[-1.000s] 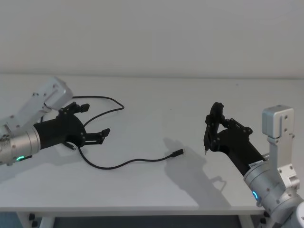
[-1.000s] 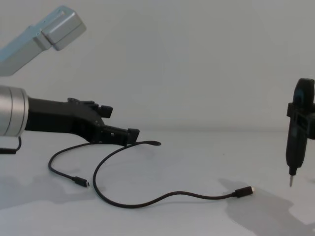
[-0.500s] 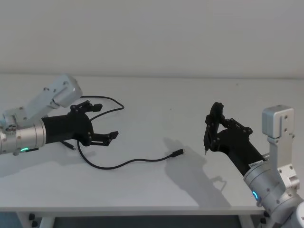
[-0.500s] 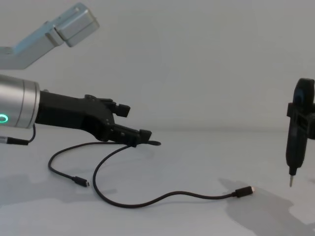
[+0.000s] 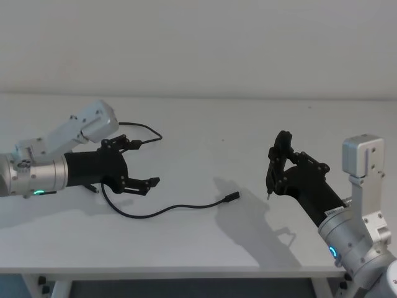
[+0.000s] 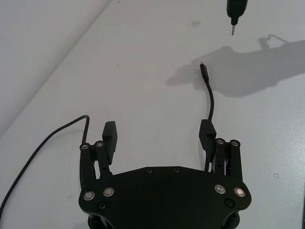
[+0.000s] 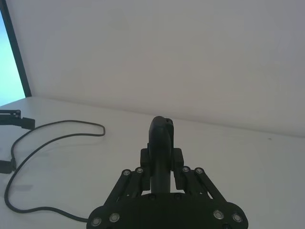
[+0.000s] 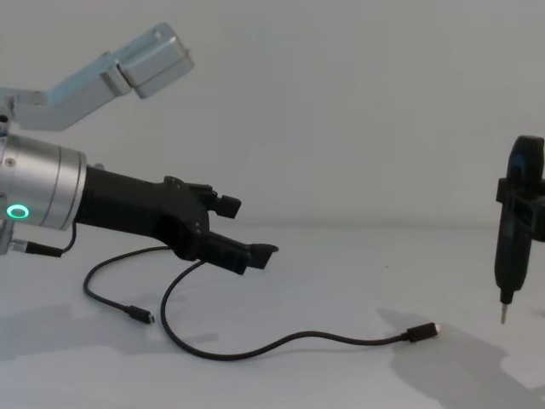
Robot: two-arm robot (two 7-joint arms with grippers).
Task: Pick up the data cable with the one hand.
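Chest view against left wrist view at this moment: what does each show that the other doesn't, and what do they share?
Chest view: the green ring on the left arm's silver cylinder, the data cable with its near plug, and the left gripper side-on, above the table. Left wrist view: the cable disappearing behind one open finger. Both: the open left gripper, the cable's far plug and the pointed tip of the tool in the right gripper.
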